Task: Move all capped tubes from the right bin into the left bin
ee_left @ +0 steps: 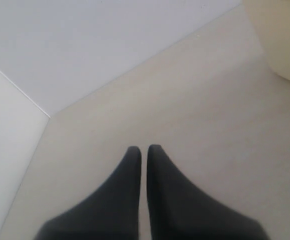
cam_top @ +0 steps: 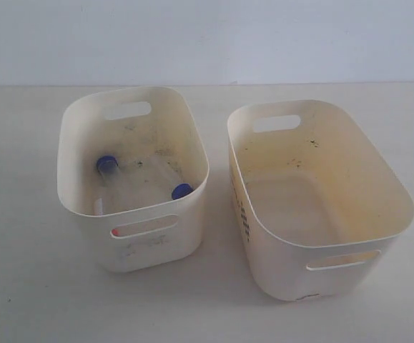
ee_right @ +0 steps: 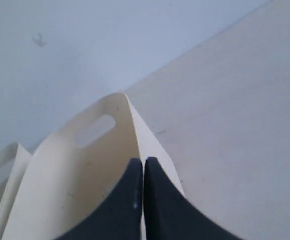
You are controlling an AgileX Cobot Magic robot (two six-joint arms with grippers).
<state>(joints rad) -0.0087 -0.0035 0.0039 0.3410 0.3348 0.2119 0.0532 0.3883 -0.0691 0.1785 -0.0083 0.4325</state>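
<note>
1. The right hand (ee_right: 143, 162) is hanging well short of the rim of the right bin (ee_right: 84, 165). Its fingers are pressing together and gripping nothing. If it were pushing forward from here, it could be catching that thin rim and tipping the bin or shoving it across the tabletop (cam_top: 21, 286).
2. The left hand (ee_left: 143, 150) is also pinching down to a bare slit and is empty. It is hovering over bare tabletop, with a bin corner showing at the upper right of its view. Neither hand is showing in the exterior view.
3. The right bin (cam_top: 364, 164), at the right of the exterior frame, is looking empty. Its yellowish floor is showing no tube, so another reach into it would probably be grabbing at nothing.
4. A miscount is the other risk. The capped tubes (cam_top: 105, 179) are lying in the left bin (cam_top: 74, 143), left of centre in the frame, but only three caps are showing. Two are blue caps (cam_top: 181, 191) on the floor, and one is an orange-red cap (cam_top: 115, 231) peeking through the front handle slot. I cannot tell whether another tube is hiding behind the near wall.
5. The clear tube bodies are blending into the grimy, speckled floor, so only the caps are standing out. Being small, smooth and round, they are probably rolling easily if the bin gets bumped.
</note>
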